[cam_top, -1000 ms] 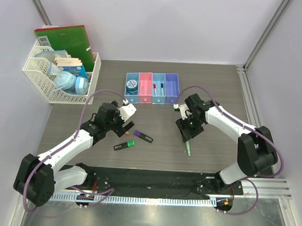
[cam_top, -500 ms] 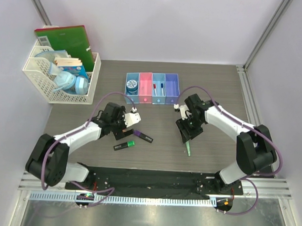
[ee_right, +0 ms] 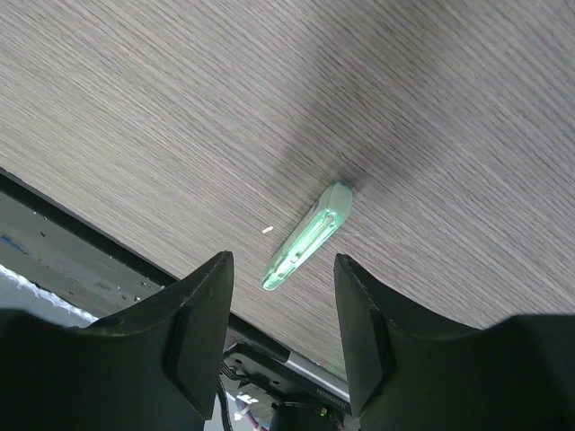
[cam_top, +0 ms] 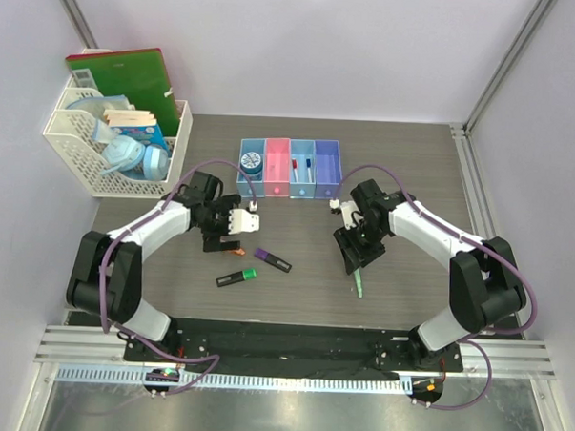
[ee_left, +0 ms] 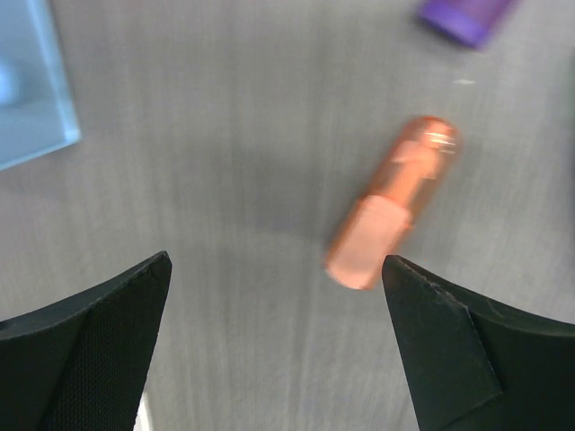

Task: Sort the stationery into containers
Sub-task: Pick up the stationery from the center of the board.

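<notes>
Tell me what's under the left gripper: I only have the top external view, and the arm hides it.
Observer: The left wrist view shows an orange highlighter lying on the table just ahead of the open left gripper, untouched.
Operator: Has the right gripper got the pen?
Observer: No. In the right wrist view the pale green pen lies flat on the table, in line with the gap of the open right gripper. Neither finger touches it.
</notes>
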